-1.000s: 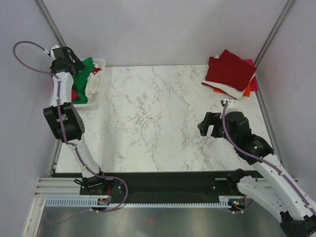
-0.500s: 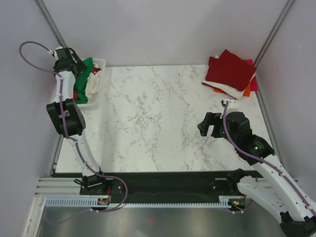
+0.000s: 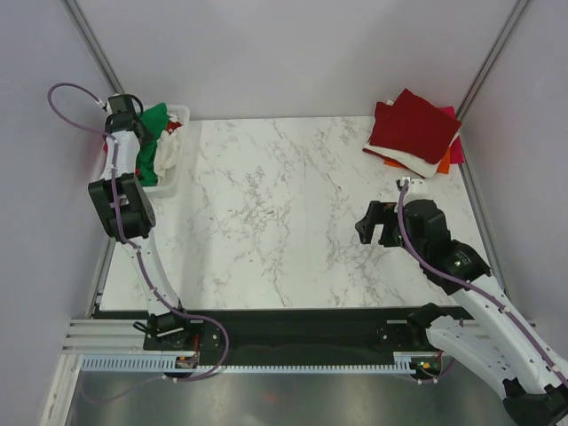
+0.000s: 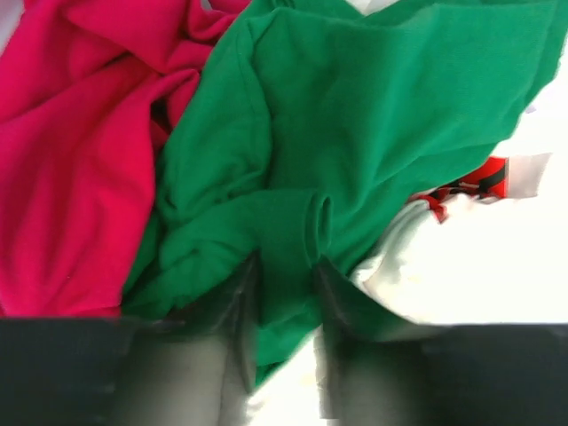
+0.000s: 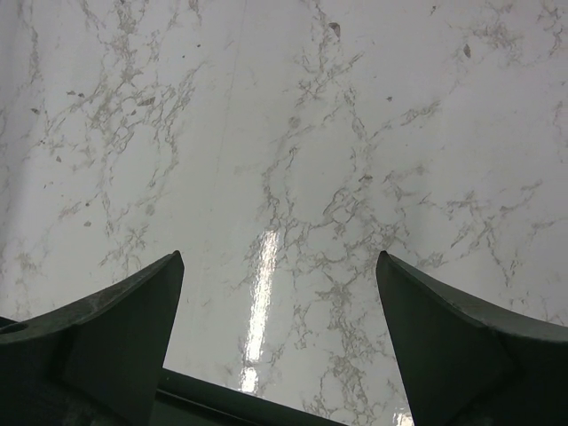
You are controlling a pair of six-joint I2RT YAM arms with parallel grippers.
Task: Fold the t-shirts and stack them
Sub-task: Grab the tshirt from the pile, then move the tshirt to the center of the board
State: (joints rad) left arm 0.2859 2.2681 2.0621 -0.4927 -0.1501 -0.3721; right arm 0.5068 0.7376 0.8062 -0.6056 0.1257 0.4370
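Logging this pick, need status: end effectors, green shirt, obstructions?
Left end effector straddles green t-shirt fold in basket, grip unconfirmed. Right end effector open above marble table. No obstruction seen.

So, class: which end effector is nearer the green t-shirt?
Left. The left end effector pinches a fold of the green t-shirt; the right end effector hovers over the table, far away.
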